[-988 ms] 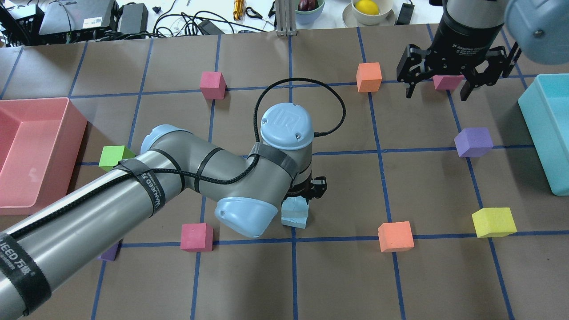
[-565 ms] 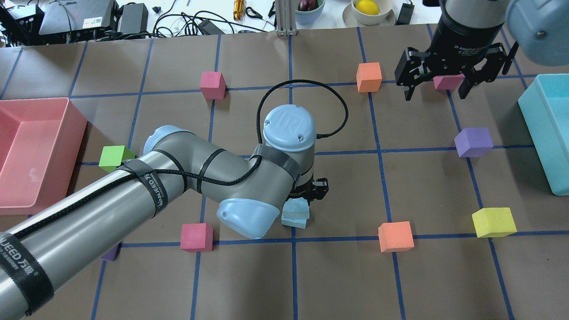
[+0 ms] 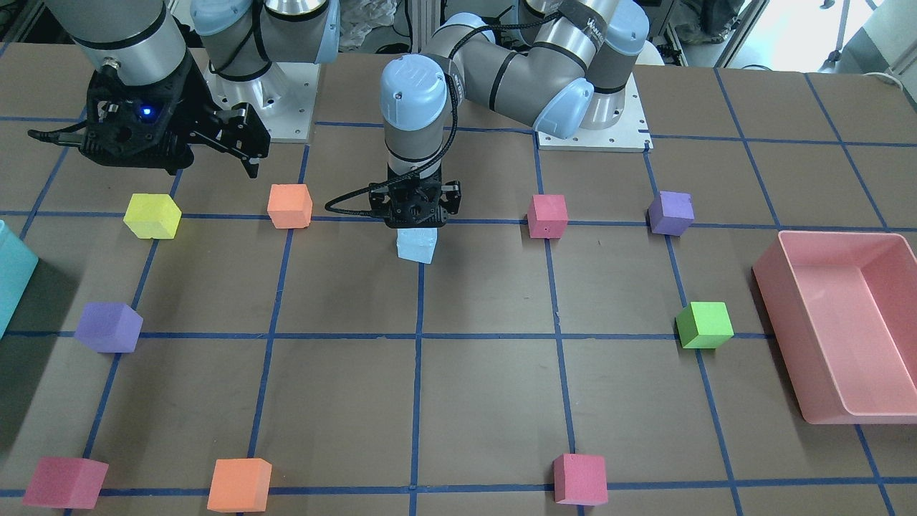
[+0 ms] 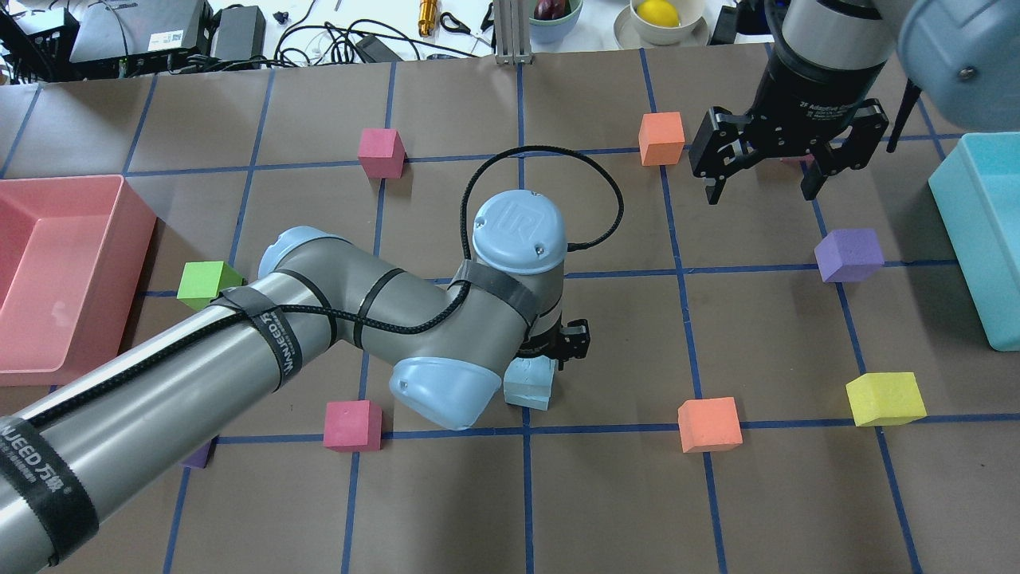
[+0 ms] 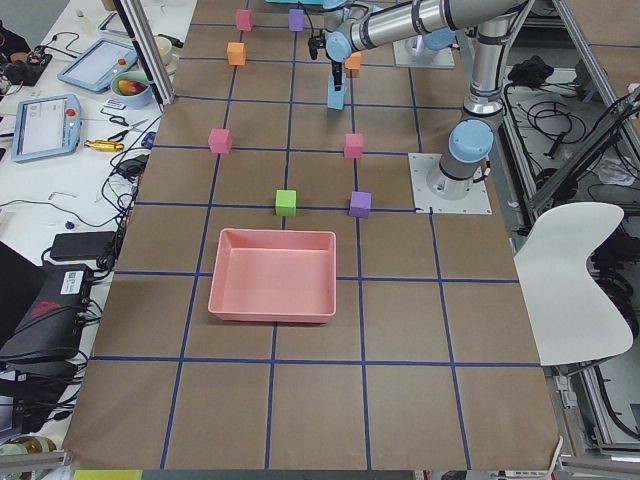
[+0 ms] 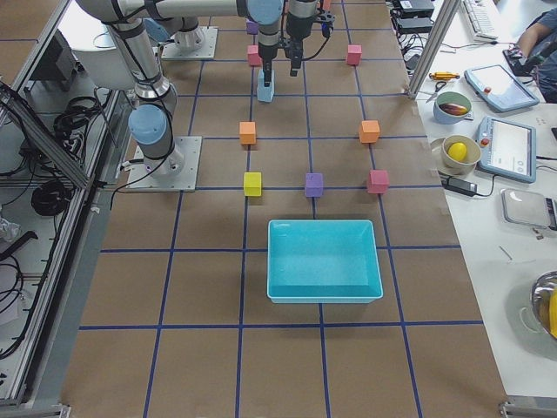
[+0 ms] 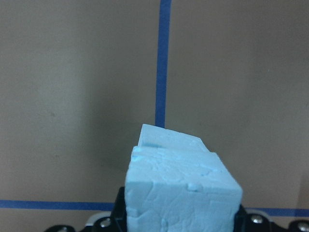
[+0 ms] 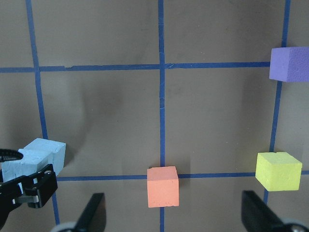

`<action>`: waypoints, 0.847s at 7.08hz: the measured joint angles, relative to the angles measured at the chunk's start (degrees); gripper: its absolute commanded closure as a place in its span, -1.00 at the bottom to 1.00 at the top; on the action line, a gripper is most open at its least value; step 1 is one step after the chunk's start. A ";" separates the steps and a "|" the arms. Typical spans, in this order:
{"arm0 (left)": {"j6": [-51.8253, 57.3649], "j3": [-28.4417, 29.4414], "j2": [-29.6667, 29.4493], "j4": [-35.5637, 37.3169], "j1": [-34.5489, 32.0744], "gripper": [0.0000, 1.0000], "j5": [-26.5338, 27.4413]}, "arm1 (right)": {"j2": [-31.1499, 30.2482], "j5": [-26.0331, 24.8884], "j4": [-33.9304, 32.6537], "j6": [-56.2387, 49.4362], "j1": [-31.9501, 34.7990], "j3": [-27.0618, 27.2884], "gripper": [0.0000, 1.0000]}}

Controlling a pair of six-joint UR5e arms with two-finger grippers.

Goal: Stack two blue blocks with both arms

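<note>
My left gripper (image 3: 416, 223) is opening around a pale blue block (image 7: 181, 193) near the table's middle. The block sits on or just above a second blue block (image 4: 527, 396), slightly turned against it. The lower block's far corner shows in the left wrist view (image 7: 169, 137). From the front, the blue pair (image 3: 417, 247) sits under the fingers. My right gripper (image 4: 761, 191) is open and empty, hovering at the far right beside an orange cube (image 4: 661, 138). The right wrist view shows the blue blocks (image 8: 43, 153) at its left edge.
A pink bin (image 4: 64, 263) stands at the left and a teal bin (image 4: 988, 239) at the right. Around the stack are an orange cube (image 4: 709, 424), a yellow cube (image 4: 884, 399), a purple cube (image 4: 849, 255), pink cubes (image 4: 352, 425) (image 4: 381, 151) and a green cube (image 4: 203, 283).
My right gripper has moved left and nearer, still open, and now covers the pink cube behind it. My left arm has shifted slightly and is letting go of the blue block.
</note>
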 measured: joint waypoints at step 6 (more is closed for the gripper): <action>13.51 5.15 8.77 -1.93 11.57 -1.00 0.25 | 0.17 0.25 -0.27 0.02 -0.01 0.04 -1.00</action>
